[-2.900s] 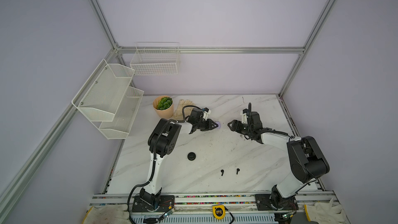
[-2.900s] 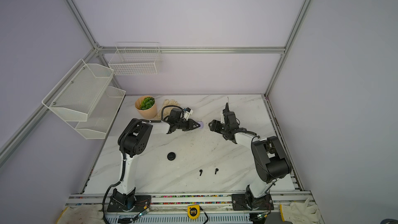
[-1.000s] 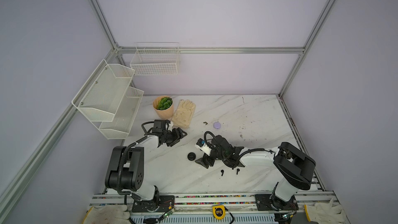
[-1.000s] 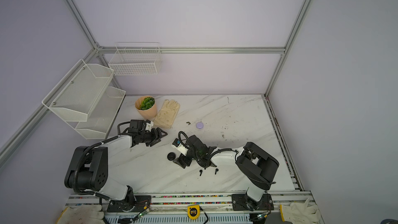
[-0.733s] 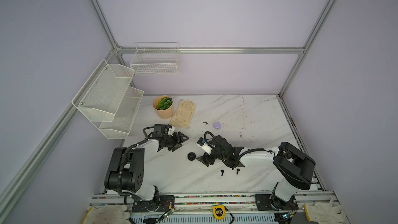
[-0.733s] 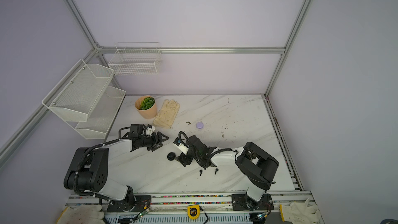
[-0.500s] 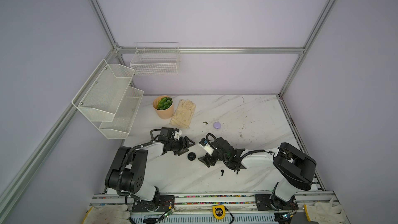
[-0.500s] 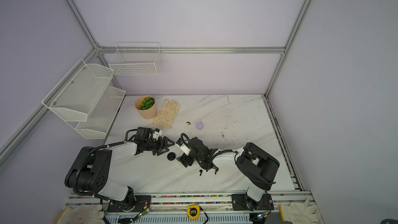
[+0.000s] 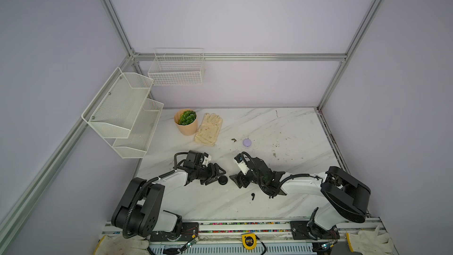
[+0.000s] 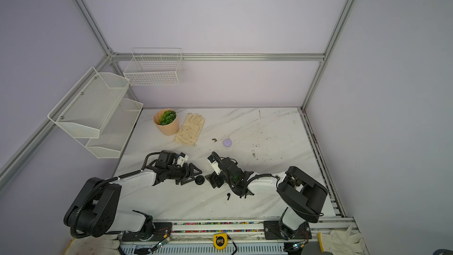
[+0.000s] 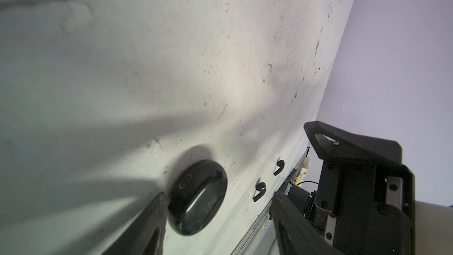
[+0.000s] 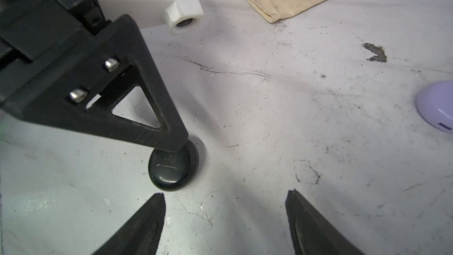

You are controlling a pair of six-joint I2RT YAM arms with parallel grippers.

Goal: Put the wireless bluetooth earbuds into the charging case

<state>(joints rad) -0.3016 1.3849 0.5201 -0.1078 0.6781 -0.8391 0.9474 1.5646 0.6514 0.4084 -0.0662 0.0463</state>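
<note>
While the left gripper (image 9: 219, 175) and right gripper (image 12: 225, 195) both sit open and empty, the left one should pinch the black case (image 11: 197, 197) squarely so it won't skid.

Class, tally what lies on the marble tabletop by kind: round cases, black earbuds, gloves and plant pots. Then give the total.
Round cases: 2, the black case and the lilac case
Black earbuds: 2
Gloves: 1
Plant pots: 1
Total: 6
</note>
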